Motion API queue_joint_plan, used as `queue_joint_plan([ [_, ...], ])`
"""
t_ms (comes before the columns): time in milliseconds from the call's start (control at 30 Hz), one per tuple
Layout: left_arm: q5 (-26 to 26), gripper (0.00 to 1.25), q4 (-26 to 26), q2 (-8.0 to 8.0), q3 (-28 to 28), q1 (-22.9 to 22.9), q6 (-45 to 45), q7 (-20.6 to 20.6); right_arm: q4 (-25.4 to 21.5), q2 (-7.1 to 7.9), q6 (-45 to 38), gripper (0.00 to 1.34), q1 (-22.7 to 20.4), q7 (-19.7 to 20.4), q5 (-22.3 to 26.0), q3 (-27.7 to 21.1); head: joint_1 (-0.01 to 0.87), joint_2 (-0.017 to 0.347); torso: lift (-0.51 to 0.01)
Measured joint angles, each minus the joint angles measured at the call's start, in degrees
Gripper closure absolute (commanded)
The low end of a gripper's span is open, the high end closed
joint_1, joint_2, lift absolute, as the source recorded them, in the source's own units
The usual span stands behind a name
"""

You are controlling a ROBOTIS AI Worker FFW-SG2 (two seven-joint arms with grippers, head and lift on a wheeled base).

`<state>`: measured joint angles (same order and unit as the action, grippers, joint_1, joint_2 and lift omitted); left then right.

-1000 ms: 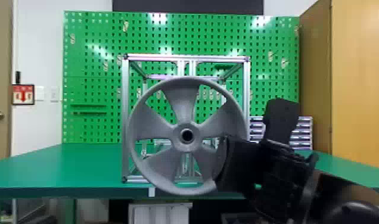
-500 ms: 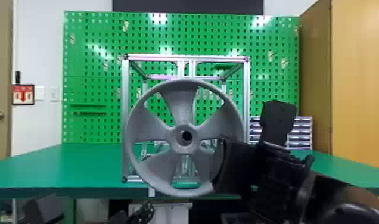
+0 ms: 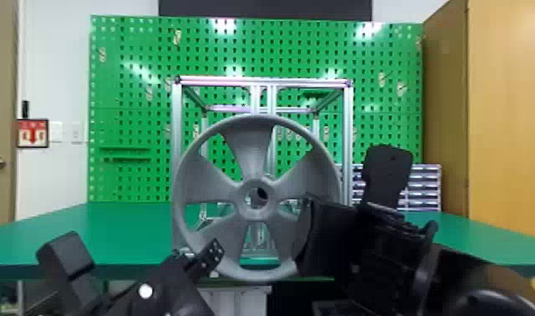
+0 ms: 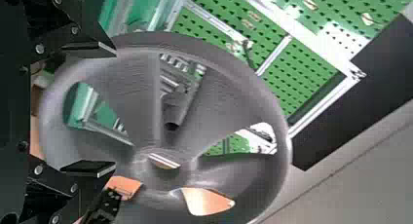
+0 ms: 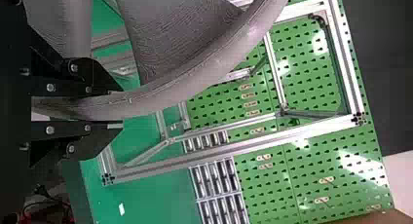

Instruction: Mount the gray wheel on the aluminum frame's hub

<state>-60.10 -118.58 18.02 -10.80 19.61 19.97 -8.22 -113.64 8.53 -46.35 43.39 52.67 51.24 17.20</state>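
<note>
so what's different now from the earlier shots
The left gripper has come up from the bottom edge of the head view toward the wheel, its fingers open and not gripping it. The wheel and the right gripper have shifted slightly to the robot's left and down. The right fingers still hold the rim, and the aluminum frame stayed put on the table.

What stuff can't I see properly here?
- Head view: part of the frame, hidden behind the wheel.
- Head view: part of the storage rack, behind the right gripper.
- Right wrist view: much of the wheel, cut off by the edge.
</note>
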Motion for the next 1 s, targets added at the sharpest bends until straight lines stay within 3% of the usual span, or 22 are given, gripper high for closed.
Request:
queue_joint_plan([
  [633, 7.08, 0.43, 0.16, -0.08, 2.02, 2.03, -1.92, -0.89, 0.00, 0.18, 0.86, 1.22, -0.32, -0.06, 0.25, 0.18, -0.005, 0.006, -0.499],
  [1000, 9.50, 0.45, 4.02, -0.50, 1.71, 4.29, -3.83, -1.09, -0.01, 0.18, 1.30, 1.22, -0.43, -0.64, 0.65, 0.78, -0.005, 0.006, -0.499],
])
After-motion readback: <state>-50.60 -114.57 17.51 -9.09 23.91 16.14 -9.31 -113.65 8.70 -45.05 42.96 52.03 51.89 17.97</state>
